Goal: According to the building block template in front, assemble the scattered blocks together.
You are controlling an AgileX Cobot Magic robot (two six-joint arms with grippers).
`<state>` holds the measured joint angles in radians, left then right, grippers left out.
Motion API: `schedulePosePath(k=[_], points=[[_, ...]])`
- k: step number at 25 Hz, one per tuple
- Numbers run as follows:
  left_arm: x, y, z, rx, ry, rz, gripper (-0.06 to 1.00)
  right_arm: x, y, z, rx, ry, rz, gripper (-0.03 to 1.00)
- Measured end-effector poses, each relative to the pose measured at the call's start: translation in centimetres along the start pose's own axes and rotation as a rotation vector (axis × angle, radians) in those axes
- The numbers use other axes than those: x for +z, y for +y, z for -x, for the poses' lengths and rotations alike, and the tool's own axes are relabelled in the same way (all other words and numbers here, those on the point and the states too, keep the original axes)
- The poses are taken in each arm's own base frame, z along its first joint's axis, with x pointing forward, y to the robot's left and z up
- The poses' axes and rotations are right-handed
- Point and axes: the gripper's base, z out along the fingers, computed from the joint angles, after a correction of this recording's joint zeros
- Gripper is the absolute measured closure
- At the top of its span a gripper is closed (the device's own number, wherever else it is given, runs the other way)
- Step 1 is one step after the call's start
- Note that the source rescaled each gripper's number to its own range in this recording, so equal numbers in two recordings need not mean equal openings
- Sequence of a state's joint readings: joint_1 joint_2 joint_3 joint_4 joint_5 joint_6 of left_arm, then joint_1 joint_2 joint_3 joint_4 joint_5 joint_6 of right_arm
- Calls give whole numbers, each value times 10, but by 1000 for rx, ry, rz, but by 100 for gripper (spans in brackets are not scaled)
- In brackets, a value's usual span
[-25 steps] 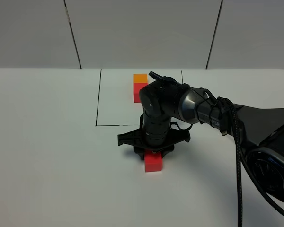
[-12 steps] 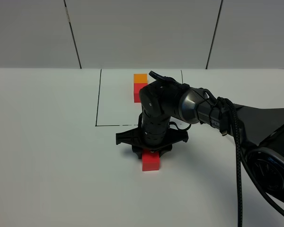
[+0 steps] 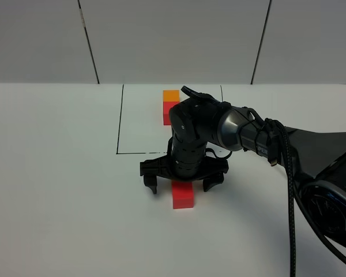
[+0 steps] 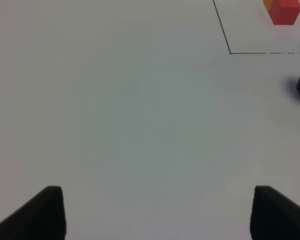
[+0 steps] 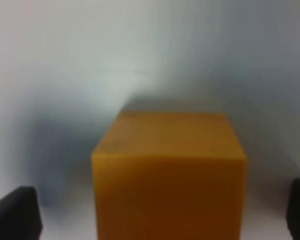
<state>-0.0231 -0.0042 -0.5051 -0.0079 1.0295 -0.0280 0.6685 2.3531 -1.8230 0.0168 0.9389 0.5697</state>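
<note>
Ext high: right gripper (image 3: 183, 183) jaws wide apart, straddling red cube (image 3: 183, 195) w/o clamping it; template (image 3: 170, 106) far, inside black outline (image 3: 120, 121).
L wrist: left gripper (image 4: 155, 210) jaws apart, empty, over table (image 4: 115, 110).
R wrist: orange cube (image 5: 168, 175) between the fingers, untouched.
Handling: prob light, rigid, smooth; grip opp flat faces.

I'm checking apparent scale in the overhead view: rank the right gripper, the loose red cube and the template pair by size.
1. right gripper
2 and 3. template pair and loose red cube: too alike to rank; the pair sits farther back.
</note>
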Motion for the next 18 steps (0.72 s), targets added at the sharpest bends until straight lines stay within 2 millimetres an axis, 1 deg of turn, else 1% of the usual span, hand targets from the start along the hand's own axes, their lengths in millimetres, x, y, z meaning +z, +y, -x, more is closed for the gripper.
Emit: schedulePosePath(k=[5, 8, 11, 14, 16, 18], points=[[0, 0, 0, 0, 0, 0, 23, -1, -1, 0, -4, 1, -6, -3], [0, 0, 0, 0, 0, 0, 23, -9, 0, 1, -13, -8, -2, -3], [0, 0, 0, 0, 0, 0, 23, -29, 2, 4, -34, -49, 15, -3], [0, 0, 0, 0, 0, 0, 23, -60, 2, 9, -58, -123, 21, -3], [0, 0, 0, 0, 0, 0, 23, -83, -4, 13, -64, -174, 18, -3], [0, 0, 0, 0, 0, 0, 23, -103, -18, 20, -53, -210, 1, -3]])
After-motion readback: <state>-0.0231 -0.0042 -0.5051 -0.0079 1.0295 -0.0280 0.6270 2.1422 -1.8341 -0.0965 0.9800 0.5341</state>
